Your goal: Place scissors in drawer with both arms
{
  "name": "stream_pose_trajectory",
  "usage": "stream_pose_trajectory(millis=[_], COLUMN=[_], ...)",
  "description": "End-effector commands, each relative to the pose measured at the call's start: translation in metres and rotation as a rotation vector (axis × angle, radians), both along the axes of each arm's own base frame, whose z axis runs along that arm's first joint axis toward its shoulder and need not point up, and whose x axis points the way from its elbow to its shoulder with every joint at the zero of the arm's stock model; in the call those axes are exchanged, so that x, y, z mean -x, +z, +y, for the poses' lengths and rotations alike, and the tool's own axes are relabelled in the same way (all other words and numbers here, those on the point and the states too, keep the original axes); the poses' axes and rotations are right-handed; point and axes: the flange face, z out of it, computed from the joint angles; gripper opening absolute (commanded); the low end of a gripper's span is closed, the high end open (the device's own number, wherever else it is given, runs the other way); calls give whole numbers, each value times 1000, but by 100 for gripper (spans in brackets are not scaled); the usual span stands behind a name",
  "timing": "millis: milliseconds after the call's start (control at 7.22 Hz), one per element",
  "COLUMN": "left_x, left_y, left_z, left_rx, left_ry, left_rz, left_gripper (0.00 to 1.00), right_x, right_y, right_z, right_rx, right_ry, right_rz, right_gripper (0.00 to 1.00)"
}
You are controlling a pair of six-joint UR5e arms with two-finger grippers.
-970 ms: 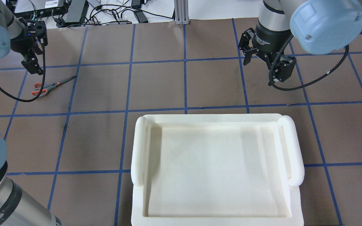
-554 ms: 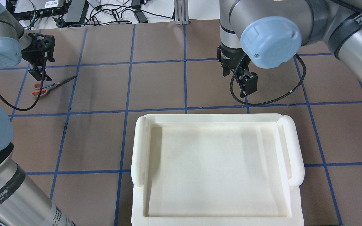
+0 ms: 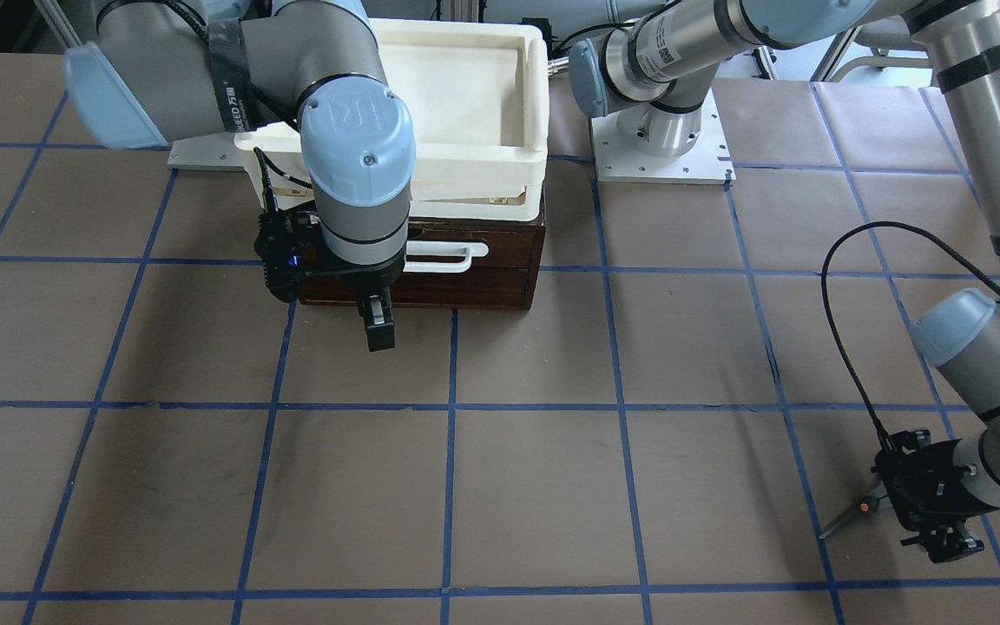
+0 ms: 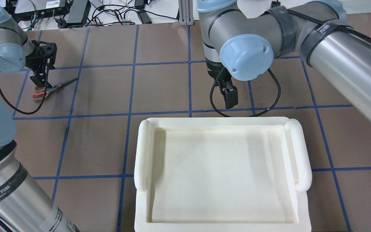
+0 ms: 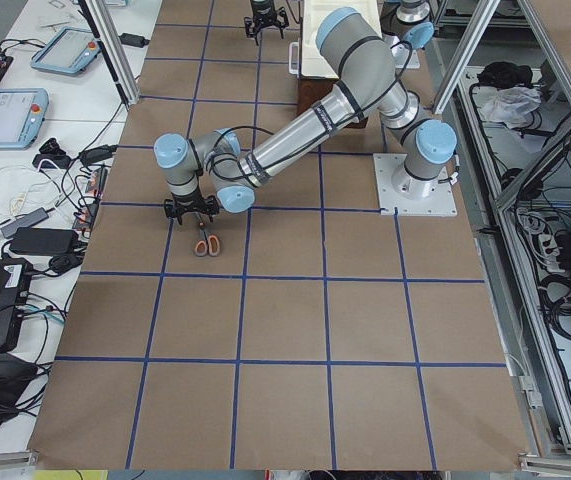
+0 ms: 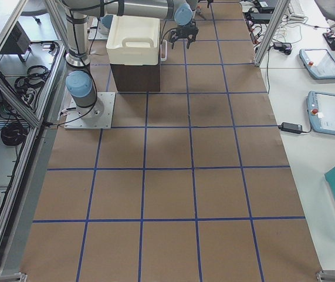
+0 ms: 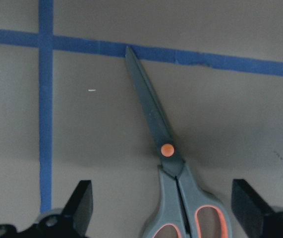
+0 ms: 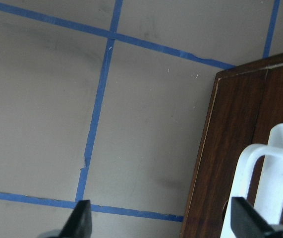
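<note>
The scissors [image 4: 52, 89] lie flat on the brown table at the far left, blades pointing right; the left wrist view shows their orange pivot and grey handles [image 7: 169, 163]. My left gripper [image 4: 39, 80] is open and low over the handles, one finger on each side [image 7: 82, 204]. In the front view it [image 3: 943, 536] hides the handles and only the blades [image 3: 847, 516] show. The dark brown drawer [image 3: 487, 282] is shut, with its white bar handle [image 3: 441, 257] across the front. My right gripper [image 3: 377, 325] is open just in front of the drawer, and the handle [image 8: 270, 183] is at its right.
A white foam tray [image 4: 217, 121] sits on top of the drawer cabinet and hides it in the overhead view. Blue tape lines grid the table. Cables and electronics [image 4: 76, 9] lie beyond the far edge. The left arm's base plate [image 3: 661, 148] stands beside the cabinet.
My right arm has swung in from the far right to just in front of the drawer. My left gripper has moved closer over the scissors' handles. The scissors have not moved.
</note>
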Motion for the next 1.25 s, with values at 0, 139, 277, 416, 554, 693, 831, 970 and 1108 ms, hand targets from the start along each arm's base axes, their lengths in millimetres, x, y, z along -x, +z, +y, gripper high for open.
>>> stream_pose_trajectory(millis=[0, 139, 277, 416, 554, 693, 831, 970, 1108], left_x=[-5, -20, -21, -21, -21, -21, -20, -18, -18], left_y=[-23, -26, -29, -29, -30, -32, -33, -33, -35], left_z=[1, 4, 7, 8, 8, 9, 9, 12, 14], left_rx=[-29, -27, -34, -38, -39, -42, -43, -48, -43], left_ry=[10, 23, 29, 33, 35, 40, 41, 43, 44], left_rz=[14, 29, 34, 26, 31, 31, 28, 27, 24], left_gripper=[100, 100, 99, 98, 97, 94, 94, 93, 88], right_x=[-12, -22, -23, -23, -23, -23, -22, -22, -21], right_y=[-17, -29, -37, -39, -40, -40, -42, -45, -46], right_z=[-1, 1, 0, 1, 1, 1, 2, 4, 5], right_rx=[-33, -59, -77, -87, -89, -89, -102, -125, -131], right_ry=[-65, -110, -119, -121, -126, -132, -146, -147, -148], right_rz=[-27, -35, -31, -26, -23, -21, -13, -1, 2], right_gripper=[100, 100, 100, 100, 100, 100, 100, 100, 100])
